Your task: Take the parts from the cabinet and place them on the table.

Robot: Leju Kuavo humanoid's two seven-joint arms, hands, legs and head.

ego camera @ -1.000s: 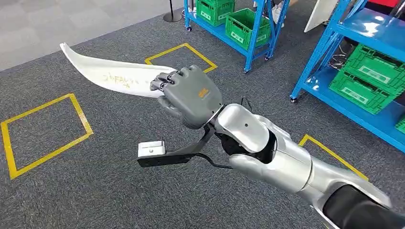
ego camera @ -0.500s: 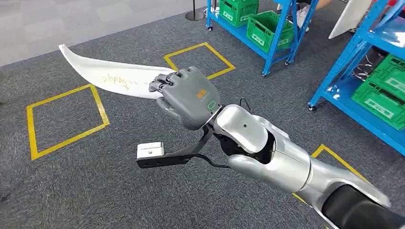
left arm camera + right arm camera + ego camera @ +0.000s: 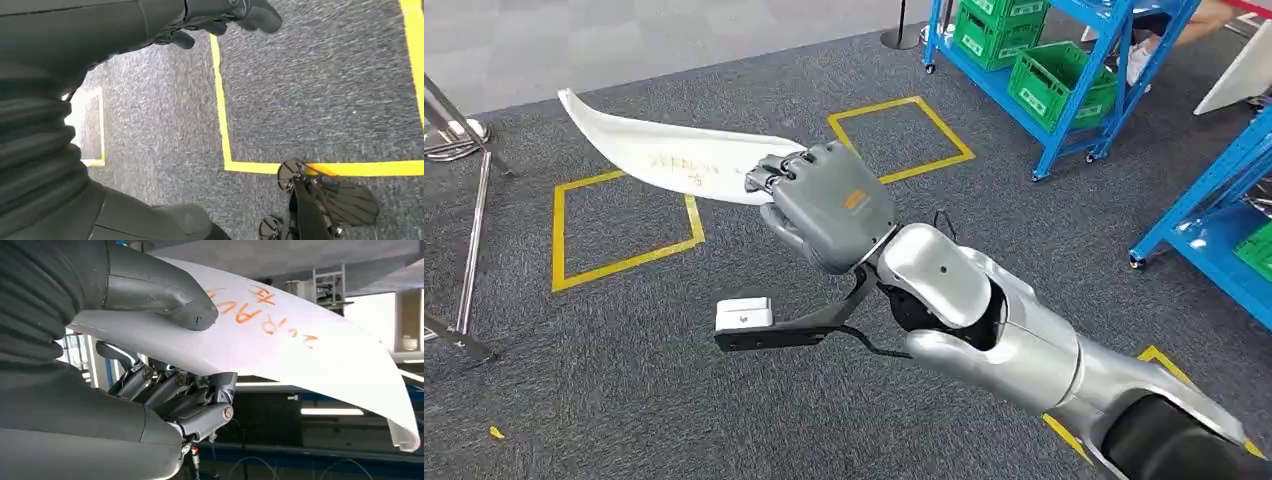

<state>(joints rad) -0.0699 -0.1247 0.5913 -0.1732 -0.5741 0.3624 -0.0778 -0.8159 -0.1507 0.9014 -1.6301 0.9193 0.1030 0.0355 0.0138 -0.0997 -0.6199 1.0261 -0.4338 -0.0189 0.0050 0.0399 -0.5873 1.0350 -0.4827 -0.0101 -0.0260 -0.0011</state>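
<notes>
The right hand (image 3: 829,205) is clamped on one end of a long, curved white part (image 3: 659,150) (orange writing runs along it), holding it out above the grey carpet (image 3: 624,400) with its yellow taped squares (image 3: 624,225). The thumb presses one face, the fingers (image 3: 200,405) curl under the other. The left hand (image 3: 220,15) hangs by the floor; its fingers are not closed. Blue racks (image 3: 1064,100) with green crates (image 3: 1054,85) stand beyond.

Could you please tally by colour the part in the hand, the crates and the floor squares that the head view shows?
White part: 1, held by the right hand.
Green crates: 4.
Yellow squares: 2 whole ones.
Total: 7.
</notes>
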